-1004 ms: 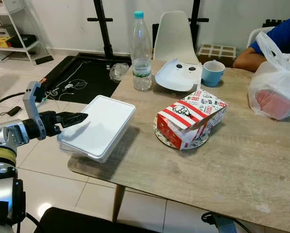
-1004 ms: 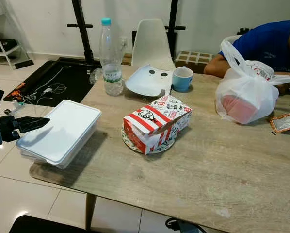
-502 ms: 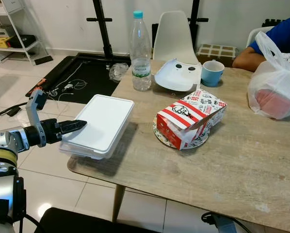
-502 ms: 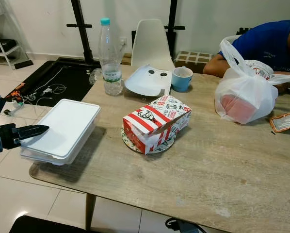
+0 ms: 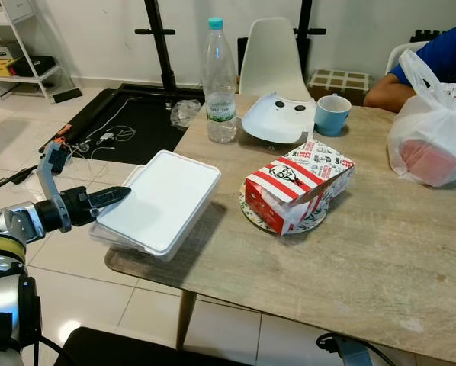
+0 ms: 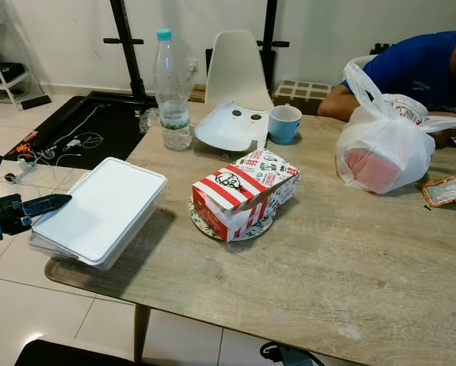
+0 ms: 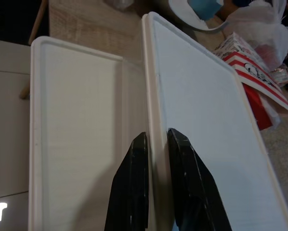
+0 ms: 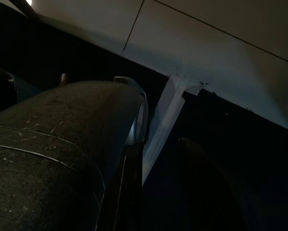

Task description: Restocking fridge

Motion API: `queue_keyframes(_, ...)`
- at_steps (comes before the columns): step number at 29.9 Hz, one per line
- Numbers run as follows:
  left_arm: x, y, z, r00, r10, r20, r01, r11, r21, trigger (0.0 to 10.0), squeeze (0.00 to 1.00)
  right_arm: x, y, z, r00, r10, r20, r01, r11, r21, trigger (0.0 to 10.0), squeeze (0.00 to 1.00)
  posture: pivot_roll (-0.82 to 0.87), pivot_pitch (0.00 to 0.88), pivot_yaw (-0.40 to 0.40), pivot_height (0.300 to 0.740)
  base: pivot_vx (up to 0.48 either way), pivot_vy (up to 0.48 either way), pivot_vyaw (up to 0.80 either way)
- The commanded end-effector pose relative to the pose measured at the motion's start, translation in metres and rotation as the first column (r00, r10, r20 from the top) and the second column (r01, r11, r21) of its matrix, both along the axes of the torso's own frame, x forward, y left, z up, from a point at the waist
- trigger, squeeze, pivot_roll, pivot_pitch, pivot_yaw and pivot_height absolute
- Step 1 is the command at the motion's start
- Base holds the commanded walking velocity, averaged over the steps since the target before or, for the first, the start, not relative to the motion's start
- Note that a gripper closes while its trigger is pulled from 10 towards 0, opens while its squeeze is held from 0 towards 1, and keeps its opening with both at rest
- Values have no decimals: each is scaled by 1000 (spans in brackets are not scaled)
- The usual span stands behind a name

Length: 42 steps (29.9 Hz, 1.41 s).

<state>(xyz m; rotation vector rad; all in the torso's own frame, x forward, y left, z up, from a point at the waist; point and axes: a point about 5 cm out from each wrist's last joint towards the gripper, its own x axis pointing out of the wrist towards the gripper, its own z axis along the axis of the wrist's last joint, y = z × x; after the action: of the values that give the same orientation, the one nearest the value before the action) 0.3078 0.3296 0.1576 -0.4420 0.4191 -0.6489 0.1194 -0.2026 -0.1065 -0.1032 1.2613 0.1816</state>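
Two stacked plastic containers with white lids lie on the near left corner of the wooden table (image 5: 350,252), overhanging the edge. My left gripper (image 5: 121,192) reaches in from the left and is shut on the upper container's rim. In the left wrist view the two black fingers (image 7: 134,192) pinch the thin white edge (image 7: 151,96), with the upper container's lid on one side and the lower container's lid on the other. My right arm hangs idle over pale floor tiles (image 8: 206,57) in its dark wrist view.
On the table stand a red-and-white chicken box (image 5: 298,183) on a plate, a water bottle (image 5: 220,84), a blue cup (image 5: 333,114), a white curved shell (image 5: 277,118) and a white plastic bag (image 5: 434,130). A person's arm (image 5: 388,91) rests at the far right. A white chair (image 5: 272,57) stands behind.
The upper container has swung a little on the table corner, its far end now nearer the middle. My left gripper stays shut on its rim and sits slightly lower.
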Motion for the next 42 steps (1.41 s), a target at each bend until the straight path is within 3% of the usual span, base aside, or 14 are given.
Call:
queue_keyframes(1, -1, 1, -5, 1000, 17, 0, -17, 1000, 3, 0, 0, 2, 0, 0, 1000, -1, 7, 1, 1000, -1, 10000, 0, -72, 0, 38, 740, 0, 0, 0)
queue_keyframes(6, 1, -1, -4, 998, 44, 43, -42, 998, -52, 0, 0, 3, 0, 1, 1000, -6, 11, 6, 1000, 1, 10000, 0, -72, 0, 38, 740, 0, 0, 0)
queue_keyframes(8, 6, -5, 7, 992, 44, 120, -30, 993, -116, 0, 0, 3, -1, 1, 1000, -7, 11, 7, 1000, 0, 10000, 0, -71, 0, 34, 740, 0, 0, 0)
queue_keyframes(11, 8, -6, 12, 988, 44, 150, -22, 989, -144, 0, 0, 3, -1, 1, 1000, -7, 11, 7, 1000, -1, 10000, 0, -70, 0, 32, 740, 0, 0, 0)
queue_keyframes(12, 12, -14, 20, 978, 17, 210, 23, 982, -186, 0, 0, 3, -2, 1, 1000, -5, 9, 5, 1000, -1, 10000, 0, -70, 0, 32, 740, 0, 0, 0)
queue_keyframes(15, 18, -31, 26, 962, -33, 271, 97, 969, -226, 0, 0, 3, -2, 1, 1000, -5, 8, 5, 1000, -1, 10000, 0, -70, 0, 32, 740, 0, 0, 0)
queue_keyframes(27, 25, -71, 19, 944, -100, 315, 199, 933, -299, 0, 0, 2, -2, 1, 1000, -8, 6, 8, 1000, 0, 10000, 0, -70, 0, 31, 740, 0, 0, 0)
queue_keyframes(31, 26, -83, 25, 927, -99, 362, 230, 913, -338, 0, 0, 3, -2, 1, 1000, -18, 14, 17, 1000, 11, 10000, 0, -73, 0, 32, 740, 0, 0, 0)
queue_keyframes(34, 24, -102, 33, 902, -114, 416, 276, 894, -354, 0, 0, 6, -1, 3, 998, -41, 37, 39, 998, 57, 10000, 0, -73, 0, 31, 740, 0, 0, 0)
queue_keyframes(36, 23, -111, 38, 894, -112, 434, 278, 898, -341, 0, 0, 7, -1, 3, 998, -43, 39, 41, 997, 59, 10000, 0, -73, 0, 31, 740, 0, 0, 0)
queue_keyframes(42, 23, -116, 47, 881, -95, 463, 265, 910, -319, 0, 0, 7, -1, 3, 998, -42, 39, 39, 998, 58, 10000, 0, -69, 0, 30, 740, 0, 0, 0)
